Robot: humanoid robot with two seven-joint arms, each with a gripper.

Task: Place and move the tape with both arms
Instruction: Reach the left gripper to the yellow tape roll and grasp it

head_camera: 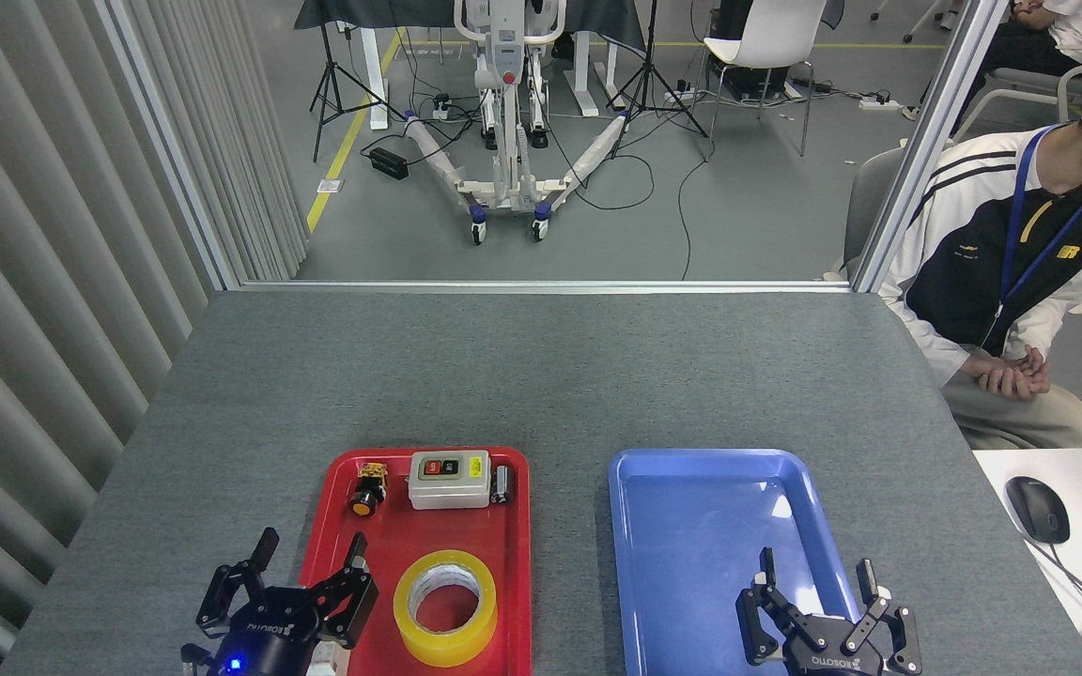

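Note:
The tape (445, 607), a yellow translucent roll with a whitish core, lies flat at the near end of the red tray (513, 545). My left gripper (311, 547) is open at the tray's near left edge, just left of the roll and not touching it, with a blue light on its body. Over the near end of the blue tray (691, 526) my right gripper (816, 566) stands open with nothing between its fingers.
At the far end of the red tray lie a yellow push button (368, 490), a white switch box (448, 478) and a small dark cylinder (502, 484). A person (1011, 272) sits at the table's right side. A mouse (1037, 508) rests on a white desk to the right.

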